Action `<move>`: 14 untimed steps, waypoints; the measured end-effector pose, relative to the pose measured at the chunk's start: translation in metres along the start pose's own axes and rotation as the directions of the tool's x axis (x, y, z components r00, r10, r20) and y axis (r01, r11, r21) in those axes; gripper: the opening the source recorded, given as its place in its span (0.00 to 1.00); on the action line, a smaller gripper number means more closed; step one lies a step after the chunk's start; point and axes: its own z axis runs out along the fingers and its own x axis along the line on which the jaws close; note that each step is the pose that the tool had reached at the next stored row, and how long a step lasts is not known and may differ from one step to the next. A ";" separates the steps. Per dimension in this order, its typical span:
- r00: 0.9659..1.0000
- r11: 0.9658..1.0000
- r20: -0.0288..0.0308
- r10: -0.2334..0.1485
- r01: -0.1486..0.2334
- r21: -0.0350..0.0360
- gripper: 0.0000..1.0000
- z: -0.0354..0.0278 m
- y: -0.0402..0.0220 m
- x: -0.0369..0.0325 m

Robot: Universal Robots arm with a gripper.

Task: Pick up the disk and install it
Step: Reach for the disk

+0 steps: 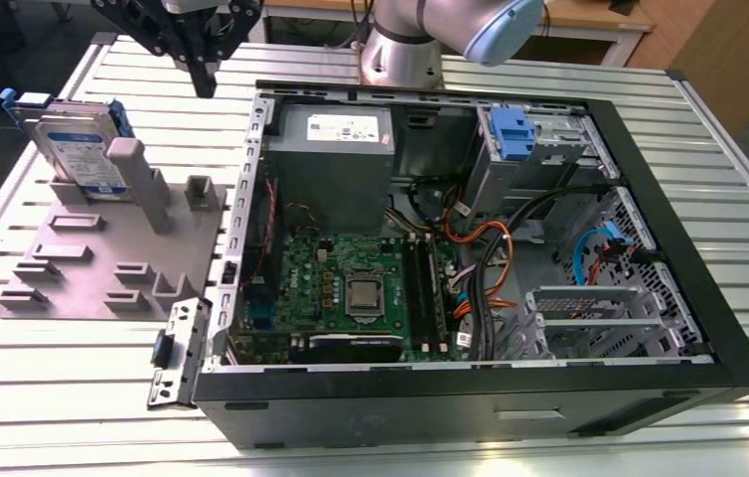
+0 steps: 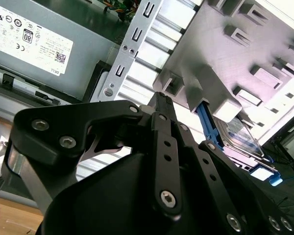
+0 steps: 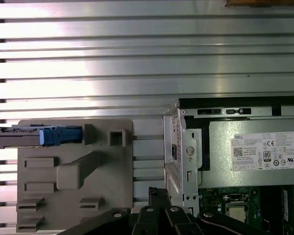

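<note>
Disk (image 1: pixel 76 149) not in hand yet. At the fingers (image 2: pixel 162 128): pressed together tip to tip, gripping nothing. Whole gripper (image 1: pixel 203 87) hanging tip-down over the slatted table (image 1: pixel 57 397), above the strip between the grey fixture plate (image 1: pixel 83 268) and the open computer case (image 1: pixel 481 402). Touching neither, and short of the disk on its case side.

Parked on edge in a slot at the plate's far end, on the side away from the case, blue rails on its ends. Broad labelled face toward the exterior camera, thin edge up. In the first wrist view, edge-on: a narrow strip (image 3: pixel 14 136) running square to the case's side wall, blue end nearest the case. Long axis probably closer to upright than flat, going by the exterior view; not certain.

Step, as a judgement: approach for the pick, with install not started. Target presumably the bay with the blue latch (image 1: pixel 514 129) beside the power supply (image 1: pixel 332 149).

Next move calls for:
- opening up
- shifting over the top edge
- closing across the thin thickness, not along the strip
- staying clear of the grey post (image 1: pixel 136 174) just in front of the disk
</note>
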 end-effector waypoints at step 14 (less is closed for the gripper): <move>1.000 1.000 0.000 0.000 0.000 0.000 0.11 -0.0001 -0.0003 0.0066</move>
